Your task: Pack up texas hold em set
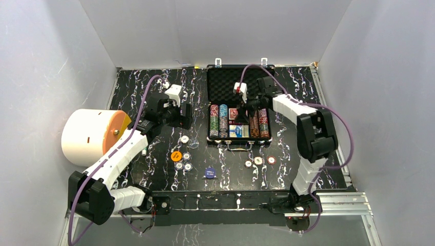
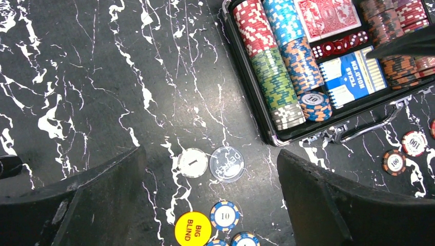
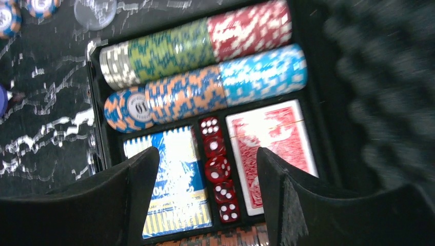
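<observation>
The right jaws stand wide with nothing between them, hanging over the open briefcase (image 3: 100,138). Under the gap lies a row of red dice (image 3: 215,169), flanked by a red card deck (image 3: 272,148) and a blue-and-white box (image 3: 172,179) partly covered by one finger. That view is blurred, so the box's print cannot be read there; the left wrist view shows it says Texas Hold'em. From above, the right arm hides these jaws and part of the right-hand chip rows (image 1: 263,123).

The left jaws are wide too and empty, above the bench (image 2: 77,77) left of the case, over a white button (image 2: 193,163) just beside a clear dealer button (image 2: 226,164). Nearer the arm sit a yellow Big Blind button (image 2: 193,229) and a 10 chip (image 2: 224,215); two more chips are cut off by the lower edge. Three loose chips (image 1: 259,161) lie in front of the case's handle (image 1: 235,146). Only the top view shows all of a blue button (image 1: 209,172) and a white drum (image 1: 90,136) at the far left beside the left arm
</observation>
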Controlling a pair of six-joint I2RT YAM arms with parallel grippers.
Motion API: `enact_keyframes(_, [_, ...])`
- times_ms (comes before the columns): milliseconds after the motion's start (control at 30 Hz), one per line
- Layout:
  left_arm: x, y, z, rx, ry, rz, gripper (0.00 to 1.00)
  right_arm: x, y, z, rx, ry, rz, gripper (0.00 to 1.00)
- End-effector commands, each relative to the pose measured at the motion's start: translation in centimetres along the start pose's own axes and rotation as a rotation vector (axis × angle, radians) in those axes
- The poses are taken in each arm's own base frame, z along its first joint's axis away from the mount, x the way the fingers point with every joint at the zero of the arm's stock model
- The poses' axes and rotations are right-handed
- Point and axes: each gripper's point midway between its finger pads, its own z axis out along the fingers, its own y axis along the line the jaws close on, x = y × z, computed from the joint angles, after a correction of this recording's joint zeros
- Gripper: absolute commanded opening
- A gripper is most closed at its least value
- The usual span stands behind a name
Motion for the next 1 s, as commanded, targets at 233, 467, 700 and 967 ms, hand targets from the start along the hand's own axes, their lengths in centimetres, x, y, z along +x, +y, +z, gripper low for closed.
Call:
enact_keyframes(233, [-2.1, -4.8, -0.3, 0.262, -0.016, -0.042, 0.91, -7.9, 1.1, -7.7, 0.405, -0.331, 0.305, 0.7])
enact_keyframes(467, [-3.4, -14.0, 2.6, 0.443, 0.024, 0.018, 0.72, -2.2, 2.6, -11.2, 0.72, -0.399, 0.901, 0.56])
enact_keyframes(700, [-1.8, -19.1, 10.9, 0.395, 0.159, -0.062, 0.53, 4.7, 4.3, -14.7, 0.981, -0.355, 1.211, 0.58])
enact_keyframes(967, [0.4, -19.6, 17.4, 0.254, 0.258, -0.099, 0.3, 7.1, 4.8, -15.0, 0.972, -0.319, 1.273, 0.54])
